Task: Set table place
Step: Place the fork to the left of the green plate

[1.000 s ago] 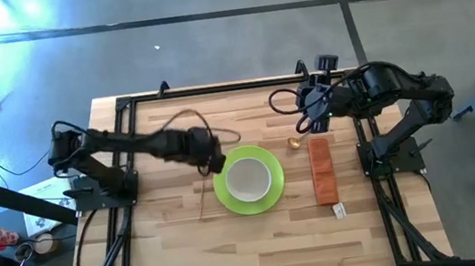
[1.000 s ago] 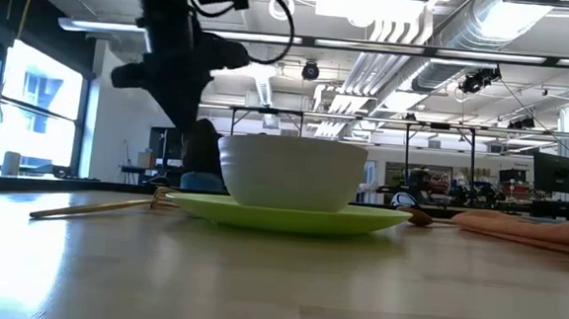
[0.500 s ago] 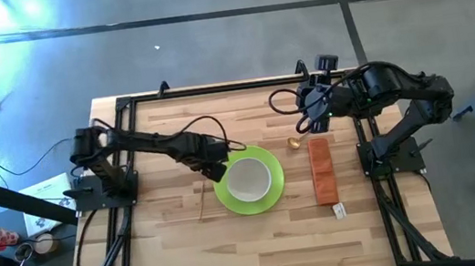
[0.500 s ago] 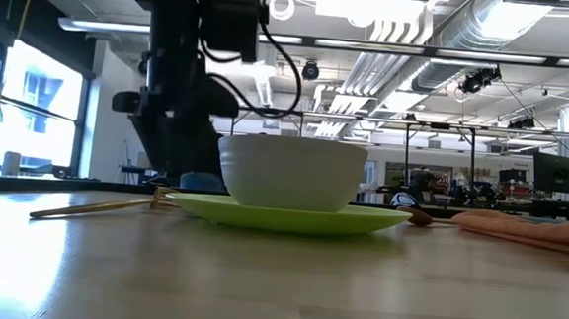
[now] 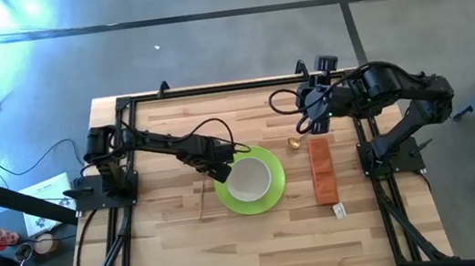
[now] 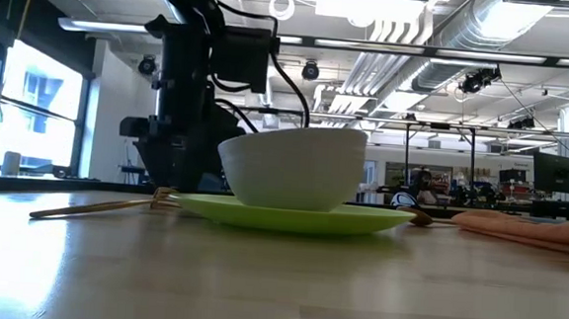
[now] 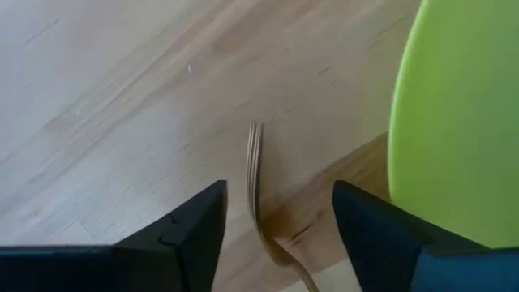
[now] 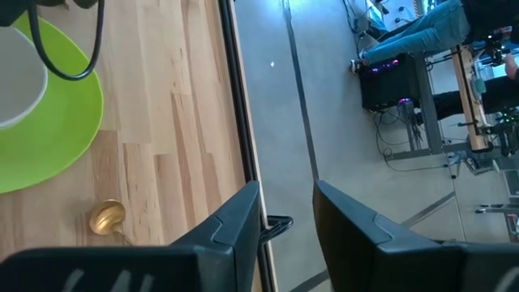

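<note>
A lime-green plate (image 5: 268,193) lies mid-table with a white bowl (image 5: 248,179) standing on it. A thin gold fork (image 5: 204,200) lies flat on the wood left of the plate, tines at its far end. A gold spoon (image 5: 294,142) lies right of the plate. My left gripper (image 7: 280,203) is open and low beside the plate's left edge (image 5: 221,167). Its fingers stand on either side of the fork's tines (image 7: 254,158) without touching them. My right gripper (image 8: 288,203) waits open above the table's far right (image 5: 313,112), with nothing between its fingers.
An orange-brown strip (image 5: 321,170) lies right of the plate, with a small white piece (image 5: 340,210) at its near end. Black rails (image 5: 124,107) frame the table. Bare wood stretches along the near edge (image 5: 262,249).
My left gripper has come down toward the table and slightly toward the plate, settling over the tine end of the fork. The fork and plate have stayed where they were, but the bowl has tilted, its right side raised.
</note>
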Controlling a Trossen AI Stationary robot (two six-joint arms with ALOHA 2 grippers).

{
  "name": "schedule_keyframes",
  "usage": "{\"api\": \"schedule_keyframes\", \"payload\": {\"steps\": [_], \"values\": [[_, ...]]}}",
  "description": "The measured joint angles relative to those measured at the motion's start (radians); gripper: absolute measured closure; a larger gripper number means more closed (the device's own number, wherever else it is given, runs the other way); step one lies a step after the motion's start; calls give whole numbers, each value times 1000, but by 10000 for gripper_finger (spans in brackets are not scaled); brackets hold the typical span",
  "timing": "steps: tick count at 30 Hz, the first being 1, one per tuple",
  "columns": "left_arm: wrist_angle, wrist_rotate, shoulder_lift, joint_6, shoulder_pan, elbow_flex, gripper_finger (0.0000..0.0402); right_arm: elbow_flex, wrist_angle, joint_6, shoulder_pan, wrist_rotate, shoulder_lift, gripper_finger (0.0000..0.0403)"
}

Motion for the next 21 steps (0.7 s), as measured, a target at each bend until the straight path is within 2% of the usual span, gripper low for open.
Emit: {"api": "schedule_keyframes", "payload": {"steps": [14,18,21], "values": [[-5,-11,1,0,0,0,335,0,0,-2,0,-27,0,293],[-18,-11,-2,0,0,10,388,0,0,-2,0,-26,0,293],[-80,-34,-3,2,0,48,391,0,0,-2,0,-27,0,293]]}}
